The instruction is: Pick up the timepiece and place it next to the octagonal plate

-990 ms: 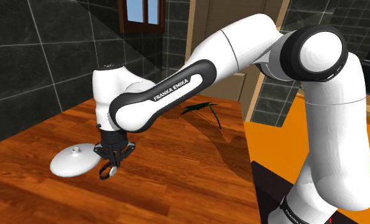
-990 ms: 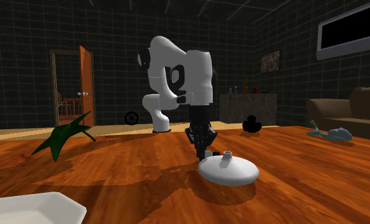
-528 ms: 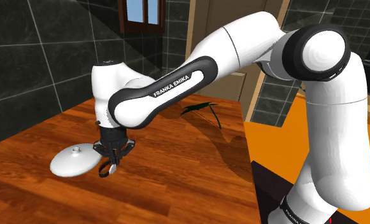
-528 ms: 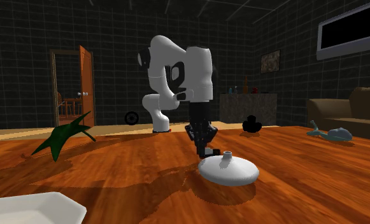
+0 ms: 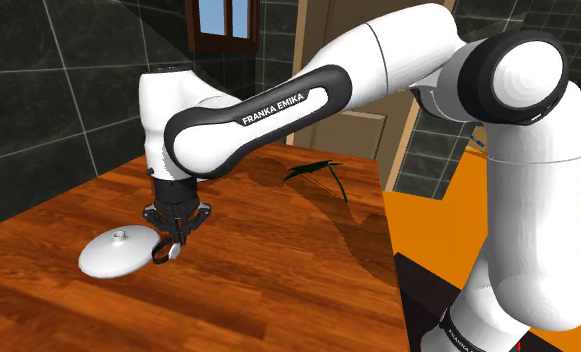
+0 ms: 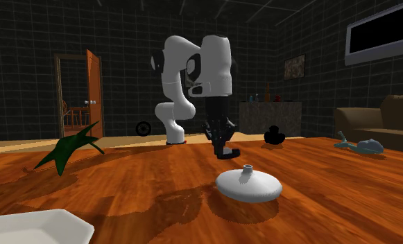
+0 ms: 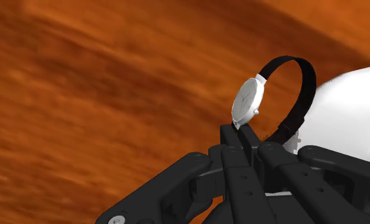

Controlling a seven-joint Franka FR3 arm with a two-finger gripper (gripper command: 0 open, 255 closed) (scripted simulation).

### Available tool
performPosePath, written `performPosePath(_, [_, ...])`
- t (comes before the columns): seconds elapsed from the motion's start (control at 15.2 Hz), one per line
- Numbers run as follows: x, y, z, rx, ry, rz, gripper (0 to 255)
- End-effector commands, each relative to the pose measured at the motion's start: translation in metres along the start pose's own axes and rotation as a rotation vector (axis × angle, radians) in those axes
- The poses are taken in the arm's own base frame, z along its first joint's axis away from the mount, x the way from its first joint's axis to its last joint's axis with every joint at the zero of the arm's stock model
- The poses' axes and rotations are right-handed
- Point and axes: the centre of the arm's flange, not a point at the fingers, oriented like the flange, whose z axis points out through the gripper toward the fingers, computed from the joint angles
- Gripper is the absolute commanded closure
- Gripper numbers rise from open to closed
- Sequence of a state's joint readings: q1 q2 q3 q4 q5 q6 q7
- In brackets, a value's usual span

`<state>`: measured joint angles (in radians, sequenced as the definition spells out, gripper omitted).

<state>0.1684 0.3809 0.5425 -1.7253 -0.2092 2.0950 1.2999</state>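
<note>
Wrist view: my fingers (image 7: pixel 231 139) are clamped on the watch (image 7: pixel 248 102), white face and black strap poking past the tips, hanging above the table (image 7: pixel 81 95) beside a white domed lid (image 7: pixel 346 118).

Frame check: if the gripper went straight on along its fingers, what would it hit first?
Probably the bare wooden tabletop, just beside the white domed lid. The gripper points down, shut on the wristwatch, which sticks out beyond it and would likely touch first. How close the lid lies to that line is unclear.
</note>
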Motion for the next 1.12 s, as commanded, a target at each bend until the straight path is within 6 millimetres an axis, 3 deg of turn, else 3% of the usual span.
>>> performPosePath(0.0, [-0.001, 0.000, -0.010, 0.000, 0.000, 0.000, 255])
performPosePath(0.53, [0.000, -0.002, -0.052, 0.000, 0.000, 0.000, 255])
performPosePath(1.06, [0.105, 0.004, -0.053, 0.000, 0.000, 0.000, 255])
